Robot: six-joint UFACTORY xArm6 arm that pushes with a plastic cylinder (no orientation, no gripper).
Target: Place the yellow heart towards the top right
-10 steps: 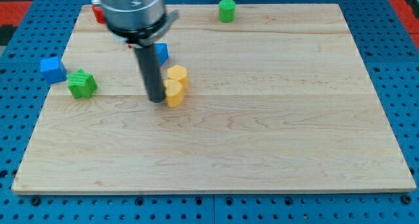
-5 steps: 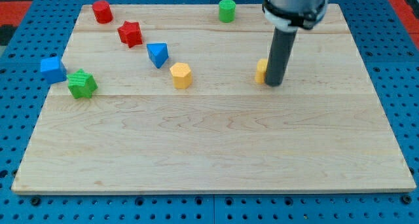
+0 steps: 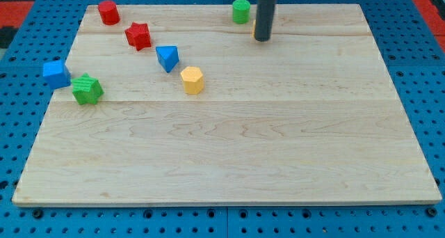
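Observation:
The yellow heart [image 3: 254, 29] is almost hidden behind my rod; only a thin yellow sliver shows at the rod's left edge, near the board's top, a little right of centre. My tip [image 3: 263, 39] rests on the board right against the heart's lower right side. A yellow hexagonal block [image 3: 192, 79] lies apart, at the view's centre left.
A green cylinder [image 3: 240, 11] stands just up-left of the rod. A red cylinder [image 3: 107, 12], red star [image 3: 138, 35] and blue triangle [image 3: 167, 58] run down the upper left. A blue cube [image 3: 55, 73] and green star [image 3: 86, 89] sit at the board's left edge [image 3: 49, 106].
The rod first pushed the yellow heart away from the hexagon towards the right, then up and slightly left to the board's top, beside the green cylinder. The other blocks stayed put.

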